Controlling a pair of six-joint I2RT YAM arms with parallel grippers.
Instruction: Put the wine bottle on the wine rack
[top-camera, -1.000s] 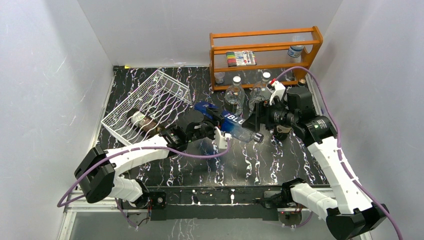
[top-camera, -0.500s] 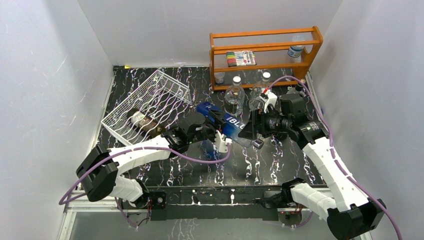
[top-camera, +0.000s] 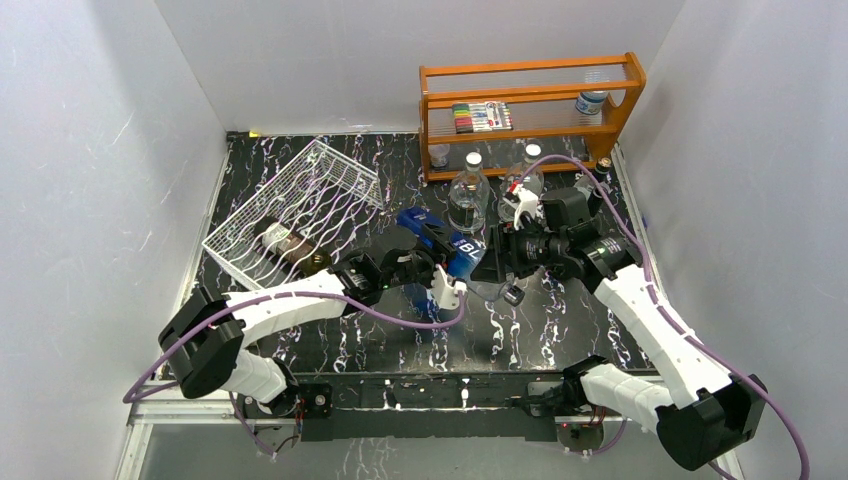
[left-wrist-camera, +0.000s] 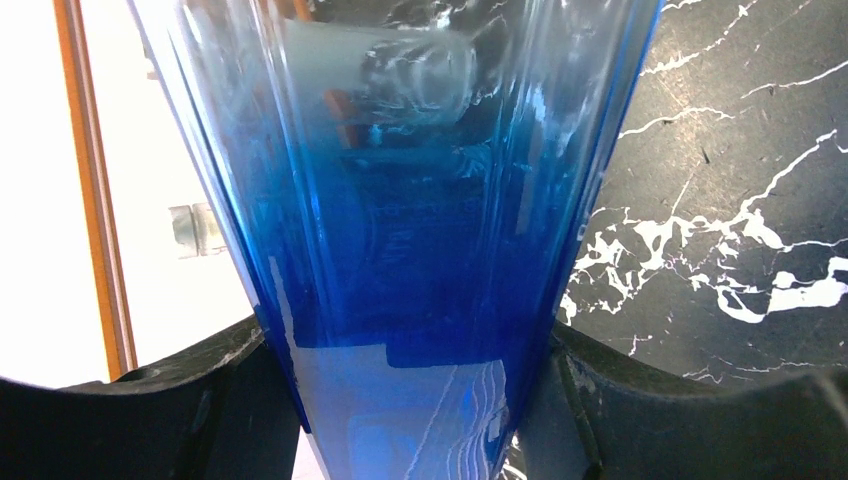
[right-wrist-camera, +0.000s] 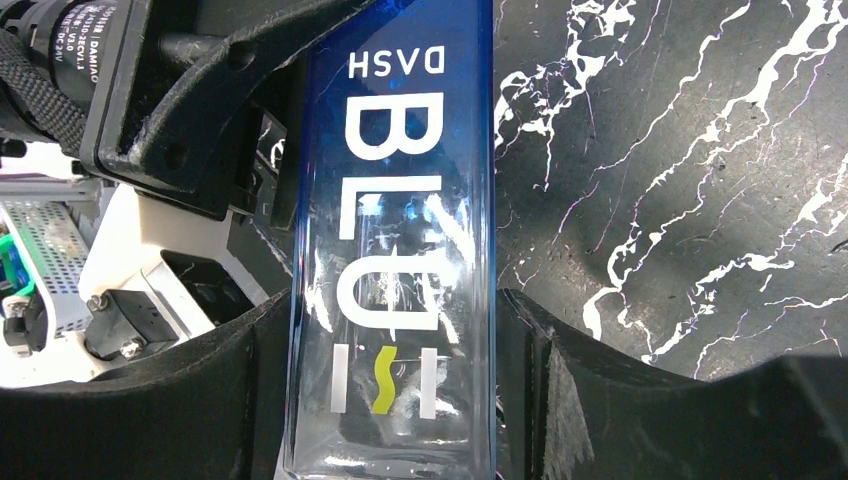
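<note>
A blue glass wine bottle (top-camera: 447, 240) printed "BLU DASH" hangs level above the middle of the table. My left gripper (top-camera: 422, 258) is shut on its dark blue end; in the left wrist view (left-wrist-camera: 410, 340) both fingers press the bottle (left-wrist-camera: 420, 230). My right gripper (top-camera: 497, 262) is shut on the clear end, with the fingers against both sides of the bottle (right-wrist-camera: 390, 250) in the right wrist view (right-wrist-camera: 395, 320). The white wire wine rack (top-camera: 330, 180) sits tilted at the back left with a dark bottle (top-camera: 285, 243) lying in it.
An orange wooden shelf (top-camera: 530, 105) stands at the back right with a marker box and a small bottle on it. Two clear plastic bottles (top-camera: 468, 195) (top-camera: 528, 165) stand in front of it, just behind my right gripper. White walls close in both sides.
My right arm moved left and its jaws came around the bottle's clear end. My left arm, still holding the bottle, barely moved.
</note>
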